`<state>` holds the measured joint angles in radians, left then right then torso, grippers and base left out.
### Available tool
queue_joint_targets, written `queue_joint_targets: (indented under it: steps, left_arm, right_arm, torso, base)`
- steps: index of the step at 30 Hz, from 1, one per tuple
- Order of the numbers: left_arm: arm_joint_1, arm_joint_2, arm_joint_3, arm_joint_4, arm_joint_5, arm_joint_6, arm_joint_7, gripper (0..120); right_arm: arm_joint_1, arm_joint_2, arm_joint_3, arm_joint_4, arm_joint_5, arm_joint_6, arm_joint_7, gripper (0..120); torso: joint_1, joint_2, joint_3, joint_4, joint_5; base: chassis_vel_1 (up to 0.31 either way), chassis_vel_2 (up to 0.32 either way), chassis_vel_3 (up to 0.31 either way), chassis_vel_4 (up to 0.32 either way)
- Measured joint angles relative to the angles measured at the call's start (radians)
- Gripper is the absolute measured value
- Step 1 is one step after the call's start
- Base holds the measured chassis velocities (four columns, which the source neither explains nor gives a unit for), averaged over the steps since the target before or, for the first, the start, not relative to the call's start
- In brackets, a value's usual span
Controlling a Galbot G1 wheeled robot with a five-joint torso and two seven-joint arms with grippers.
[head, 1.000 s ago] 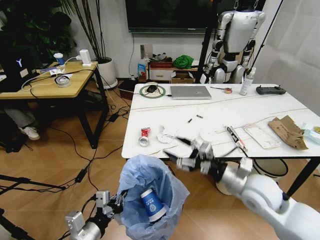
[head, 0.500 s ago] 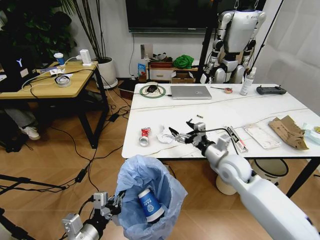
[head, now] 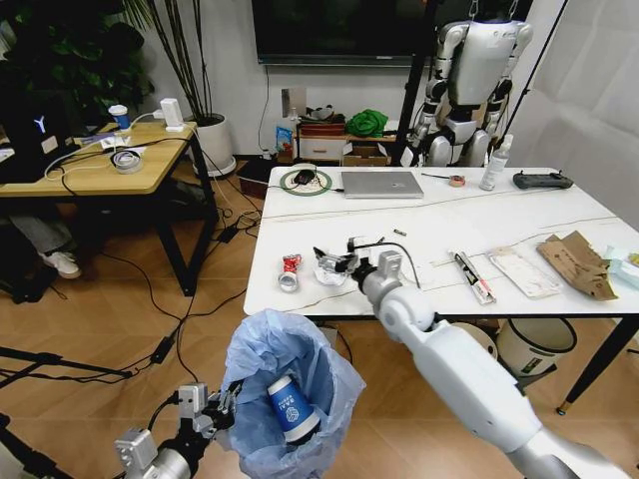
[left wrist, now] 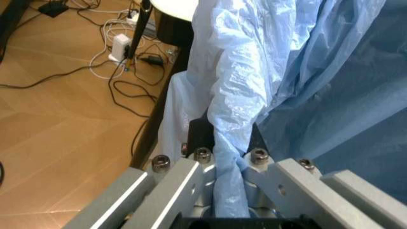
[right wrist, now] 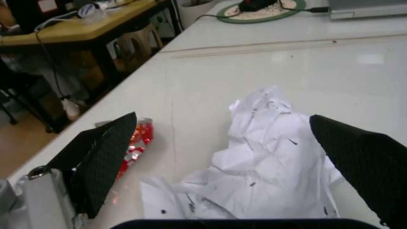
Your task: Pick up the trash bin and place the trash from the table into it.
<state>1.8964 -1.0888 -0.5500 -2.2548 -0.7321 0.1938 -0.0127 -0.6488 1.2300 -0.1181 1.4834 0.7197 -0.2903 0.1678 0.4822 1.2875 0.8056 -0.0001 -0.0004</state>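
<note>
Straddling the crumpled white wrapper at centre frame, the right gripper gapes wide; the left gripper pinches the trash bin liner.

The table held a red can, crumpled wrapper, laptop, controller, torn cardboard and clear packaging

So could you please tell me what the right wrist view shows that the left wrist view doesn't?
The right wrist view shows the right gripper open, its black fingers either side of a crumpled white wrapper on the white marble table, beside a crushed red can. The left wrist view shows the left gripper shut on the crinkled light-blue plastic bag lining the trash bin, over wooden floor. They share wooden floor and cables.
</note>
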Motion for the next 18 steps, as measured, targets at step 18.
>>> queue_joint_targets:
  steps: [18]
  left_arm:
    - [-0.022, 0.004, 0.010, 0.015, -0.019, 0.000, -0.004, 0]
  right_arm:
    - [0.006, 0.012, 0.021, -0.081, -0.036, 0.008, -0.043, 81]
  torso:
    - [0.000, 0.000, 0.000, 0.0000, 0.0003]
  base:
    - [0.000, 0.000, 0.000, 0.000]
